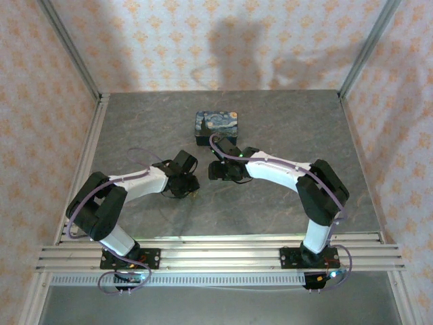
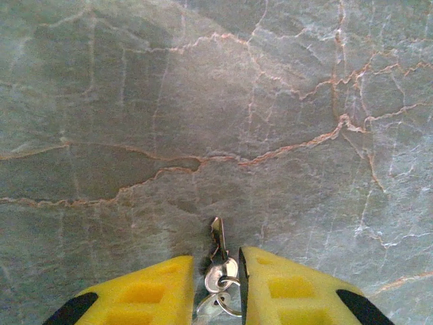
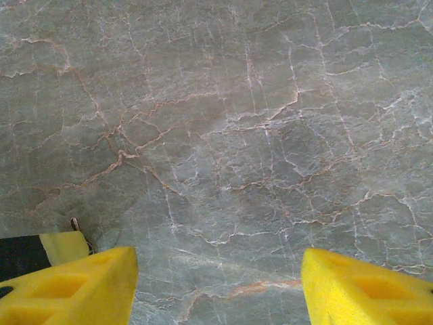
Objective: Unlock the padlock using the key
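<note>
A small silvery key [image 2: 218, 238] sticks out between the yellow fingers of my left gripper [image 2: 216, 263], blade pointing away, with a ring and a second key [image 2: 215, 303] hanging behind it. The left gripper [image 1: 188, 181] is part open around the key, low over the marbled table. Just right of it my right gripper [image 1: 215, 169] stands open with only bare table between its fingers [image 3: 81, 288]. In the right wrist view the left gripper's black and yellow finger [image 3: 40, 249] shows at the left edge, with the key's tip [image 3: 74, 223] poking above it. The blue padlock is out of view.
A Starry-Night-print tin box [image 1: 216, 126] stands on the grey marbled table [image 1: 284, 128] just behind the right gripper. Patterned walls enclose the table at the back and both sides. A rail [image 1: 223, 254] runs along the near edge.
</note>
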